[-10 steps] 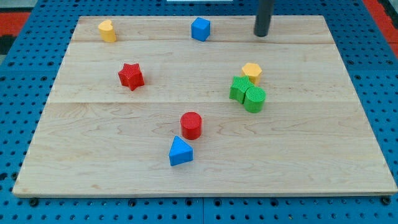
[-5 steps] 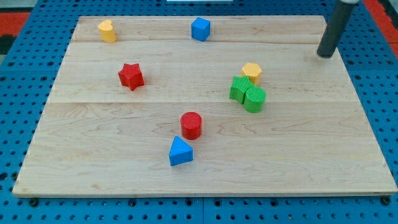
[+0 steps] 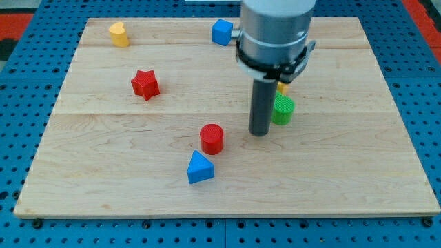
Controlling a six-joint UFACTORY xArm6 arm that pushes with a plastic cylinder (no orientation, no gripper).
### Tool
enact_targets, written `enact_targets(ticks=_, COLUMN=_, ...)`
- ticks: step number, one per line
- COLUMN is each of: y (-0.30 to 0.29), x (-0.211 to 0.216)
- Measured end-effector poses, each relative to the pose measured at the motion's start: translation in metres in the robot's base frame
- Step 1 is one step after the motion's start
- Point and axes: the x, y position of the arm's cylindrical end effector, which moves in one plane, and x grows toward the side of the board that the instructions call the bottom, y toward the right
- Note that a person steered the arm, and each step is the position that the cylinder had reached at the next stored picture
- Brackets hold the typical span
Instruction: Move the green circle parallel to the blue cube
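Blocks are logged from the view's left to its right: one yellow block (image 3: 118,34) near the top left corner, shape unclear; one red star (image 3: 145,83); one blue triangle (image 3: 200,167) toward the bottom; one red cylinder (image 3: 212,138) just above it; one blue cube (image 3: 222,32) at the board's top edge, partly cut off by the arm. My tip (image 3: 260,133) is set down right of the red cylinder, clear of it. No jaws are fitted, only the plain rod, so nothing is held. The green circle (image 3: 282,110) is found just beside the rod, on its right and slightly toward the view's top; contact cannot be settled. One yellow sliver (image 3: 281,88) is glimpsed above the green circle, mostly hidden by the arm. Any further blocks behind the arm cannot be counted. The green circle lies well below the blue cube's row and to its right, so a push toward the view's top is judged necessary, for which the tip would be wanted on the circle's lower side.
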Motion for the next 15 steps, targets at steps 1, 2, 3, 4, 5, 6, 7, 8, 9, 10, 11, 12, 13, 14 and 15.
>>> enact_targets(ticks=1, y=0.07, x=-0.01)
enact_targets(ticks=2, y=0.089, x=-0.034)
enact_targets(ticks=3, y=0.078, x=-0.044)
enact_targets(ticks=4, y=0.077, x=-0.011)
enact_targets(ticks=5, y=0.055, x=-0.048)
enact_targets(ticks=6, y=0.076, x=-0.083)
enact_targets(ticks=7, y=0.081, x=-0.124)
enact_targets(ticks=8, y=0.085, x=-0.154)
enact_targets(ticks=9, y=0.08, x=-0.126)
enact_targets(ticks=10, y=0.034, x=-0.131)
enact_targets(ticks=11, y=0.021, x=-0.146)
enact_targets(ticks=12, y=-0.023, x=-0.151)
enact_targets(ticks=13, y=-0.047, x=-0.162)
enact_targets(ticks=14, y=-0.067, x=-0.17)
enact_targets(ticks=15, y=-0.032, x=-0.185)
